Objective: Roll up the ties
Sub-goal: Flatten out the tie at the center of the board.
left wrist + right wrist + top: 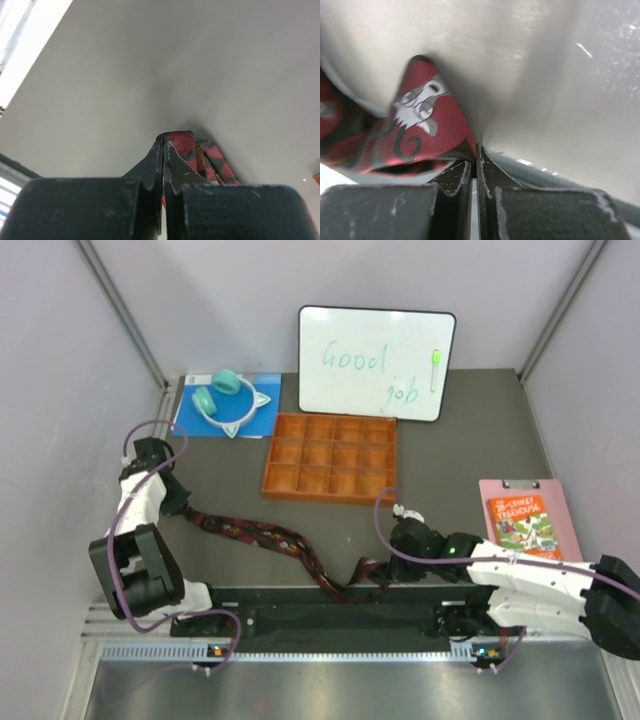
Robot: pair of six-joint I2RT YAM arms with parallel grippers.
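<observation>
Across lower centre of top view, tie lies diagonally, unrolled; left gripper clamped on upper-left end, right gripper pinching lower-right end. We judge grasp step done; next we need to pull tie straight and lay it flat.

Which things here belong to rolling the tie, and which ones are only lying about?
Job: patterned red necktie; orange compartment tray, probably.
Lying about: whiteboard, green marker, teal cat-ear headphones, blue folder, pink clipboard, book.
</observation>
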